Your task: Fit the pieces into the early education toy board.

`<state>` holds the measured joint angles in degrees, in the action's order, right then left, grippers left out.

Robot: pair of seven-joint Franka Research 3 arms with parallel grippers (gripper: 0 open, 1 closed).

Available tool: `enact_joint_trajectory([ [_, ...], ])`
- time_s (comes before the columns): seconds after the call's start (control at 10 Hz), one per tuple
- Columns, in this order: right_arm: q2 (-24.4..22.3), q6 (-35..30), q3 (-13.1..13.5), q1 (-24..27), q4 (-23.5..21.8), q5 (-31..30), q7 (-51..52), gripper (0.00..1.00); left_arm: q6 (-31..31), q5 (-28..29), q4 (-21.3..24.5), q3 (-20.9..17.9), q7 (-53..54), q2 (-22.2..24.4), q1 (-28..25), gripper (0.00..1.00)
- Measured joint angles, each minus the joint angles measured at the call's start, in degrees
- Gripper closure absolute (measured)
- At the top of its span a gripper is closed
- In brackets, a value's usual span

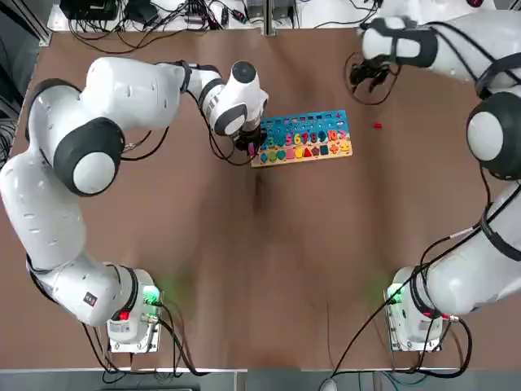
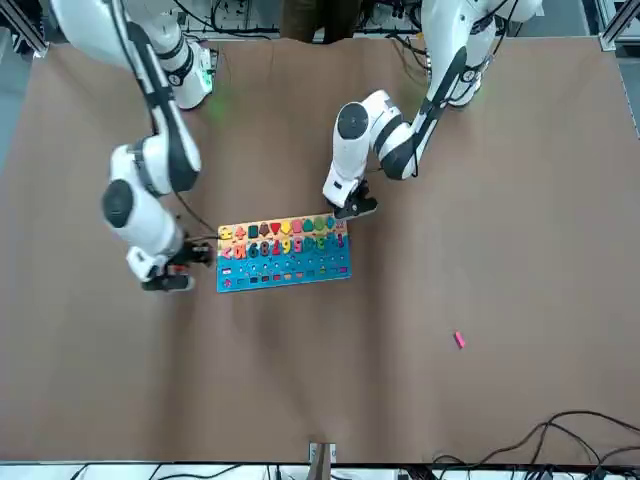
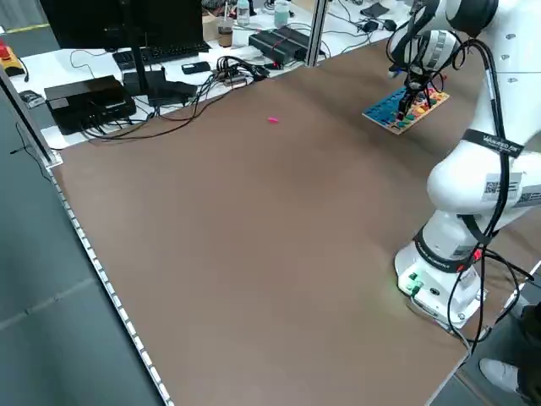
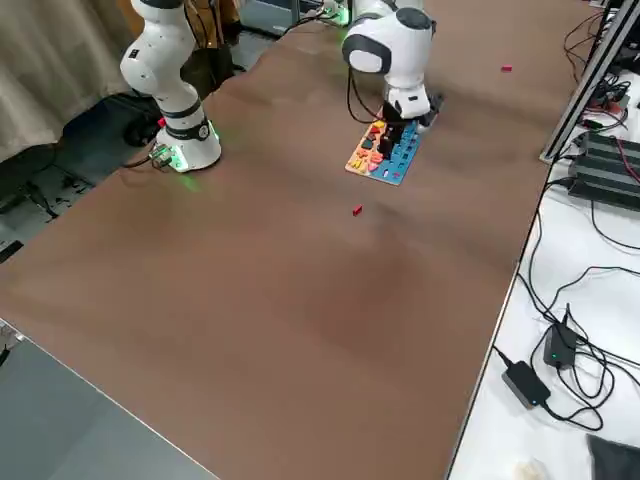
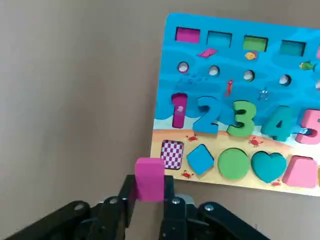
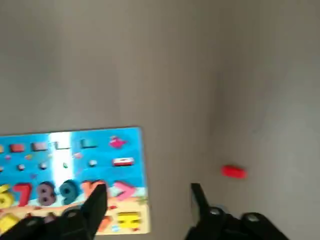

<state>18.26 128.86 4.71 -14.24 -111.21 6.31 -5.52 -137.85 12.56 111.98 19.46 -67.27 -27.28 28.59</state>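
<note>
Brown worktop (image 1: 244, 285) below, the left end effector (image 5: 150, 180) grips a pink block (image 5: 150, 169) left of the board's (image 5: 200, 137) checkered slot (image 5: 172, 154); the right end effector (image 6: 149, 187) gapes beyond.

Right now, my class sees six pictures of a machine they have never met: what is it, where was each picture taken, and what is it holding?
Two white robot arms share a brown table. One picture looks down, one faces the robot, two look from its sides, and two come from the wrists.

The left arm's jaws hold a pink block beside the board, which carries numbers and shapes. The right arm's jaws are open and empty. A red piece lies on the table.
</note>
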Motion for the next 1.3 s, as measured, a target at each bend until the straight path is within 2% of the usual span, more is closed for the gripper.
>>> enact_joint_trajectory([
  [0.3,0.65,2.34,1.66,4.60,-1.09,0.07,5.10,0.19,-0.05,0.40,-2.55,0.01,0.00,-1.96,0.04,0.74],
  [0.6,4.72,8.35,1.77,6.47,-3.34,0.52,5.09,0.27,-0.06,1.78,-2.97,0.01,0.00,-3.70,0.07,0.74],
  [0.9,6.78,13.54,1.64,6.64,-6.34,1.29,5.09,0.30,-0.06,2.35,-3.87,0.02,0.00,-4.76,0.59,0.74],
  [1.3,7.07,14.96,1.50,6.64,-8.19,1.99,5.08,0.33,-0.06,3.50,-4.12,0.03,0.00,-5.89,1.03,0.74],
])
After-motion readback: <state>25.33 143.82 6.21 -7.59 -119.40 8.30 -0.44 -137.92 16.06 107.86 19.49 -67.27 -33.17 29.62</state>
